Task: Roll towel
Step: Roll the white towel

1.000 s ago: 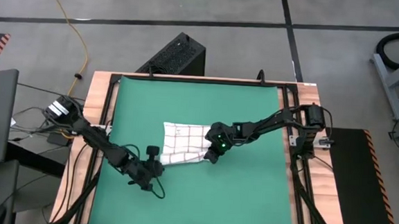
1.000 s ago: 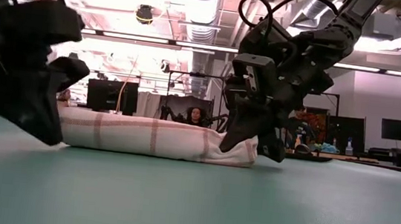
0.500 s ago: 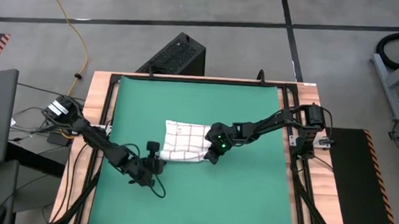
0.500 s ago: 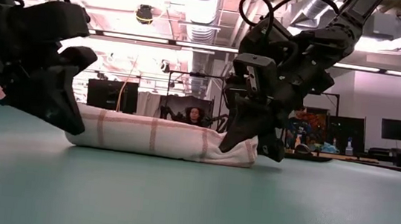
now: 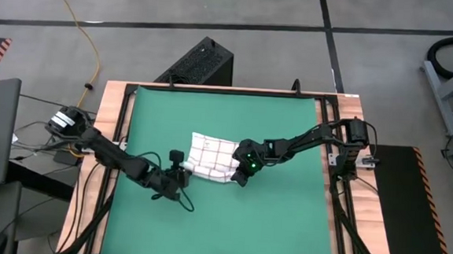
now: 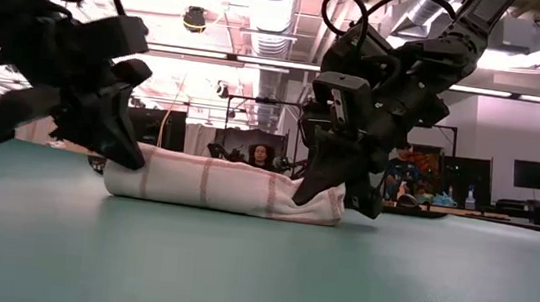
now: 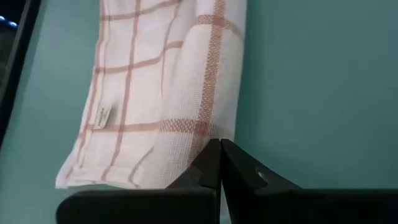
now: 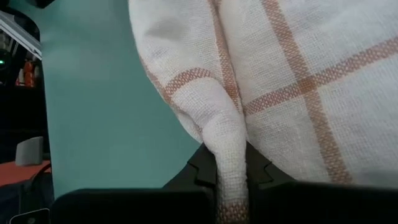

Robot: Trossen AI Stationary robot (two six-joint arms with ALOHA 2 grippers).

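Green mat (image 5: 284, 217); only the right pincer pinching the towel (image 5: 211, 155).

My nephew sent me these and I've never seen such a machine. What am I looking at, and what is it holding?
It is a robot with two dark arms at a table covered by a green mat. One picture looks down from above, one looks level across the table, and two come from cameras on the wrists. A checked towel, partly rolled, lies on the mat. The right hand pinches a fold of the towel between its fingers. The left hand is shut, its tips at the towel's other end.
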